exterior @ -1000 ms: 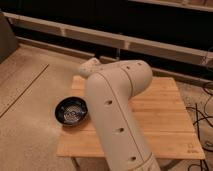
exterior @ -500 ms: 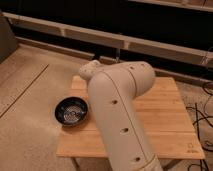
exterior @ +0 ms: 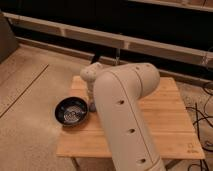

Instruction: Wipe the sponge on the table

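The table has a light bamboo slatted top with a tiny dark mark near its front right corner. My big white arm fills the middle of the view and reaches left over the tabletop. Its thin end link bends down, and the gripper is at the table's left part, down at the surface just right of a black bowl. The sponge is in view at the gripper's tip, held between its fingers.
A black bowl with something pale inside sits on the table's left edge, partly overhanging. Speckled floor lies to the left. Dark railings run behind the table, and cables trail at the right.
The arm's wrist end has edged slightly right and down. The bowl and table have not moved.
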`<state>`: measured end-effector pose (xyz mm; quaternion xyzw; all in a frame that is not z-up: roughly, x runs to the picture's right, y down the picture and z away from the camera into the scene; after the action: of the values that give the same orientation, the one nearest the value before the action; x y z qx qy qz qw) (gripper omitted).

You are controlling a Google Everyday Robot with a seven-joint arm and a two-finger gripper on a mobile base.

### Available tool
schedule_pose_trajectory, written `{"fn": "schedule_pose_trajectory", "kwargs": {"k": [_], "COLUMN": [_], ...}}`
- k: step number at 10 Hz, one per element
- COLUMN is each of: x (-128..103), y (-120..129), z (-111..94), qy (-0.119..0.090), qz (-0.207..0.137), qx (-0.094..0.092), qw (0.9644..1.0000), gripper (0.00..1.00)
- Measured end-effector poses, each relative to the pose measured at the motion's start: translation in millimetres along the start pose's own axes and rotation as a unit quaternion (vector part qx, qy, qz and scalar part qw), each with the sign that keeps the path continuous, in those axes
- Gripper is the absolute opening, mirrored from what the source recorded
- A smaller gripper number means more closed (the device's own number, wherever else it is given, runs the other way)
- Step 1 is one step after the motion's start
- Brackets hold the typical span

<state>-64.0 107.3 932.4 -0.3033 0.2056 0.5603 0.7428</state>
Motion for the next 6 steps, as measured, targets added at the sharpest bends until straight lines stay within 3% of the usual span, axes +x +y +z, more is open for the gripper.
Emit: {"fn": "schedule_pose_trajectory", "kwargs": {"k": [3,6], "x": [39.2,70.0], "y": [-4.9,-28.3], "z": [1.1,-0.6], "qy": [-0.002,-0.001], "qz": [0.024,0.061], "qx": [-0.018,-0.019], "qw": [0.9996,0.9979], "gripper": [0.19,0.19]}}
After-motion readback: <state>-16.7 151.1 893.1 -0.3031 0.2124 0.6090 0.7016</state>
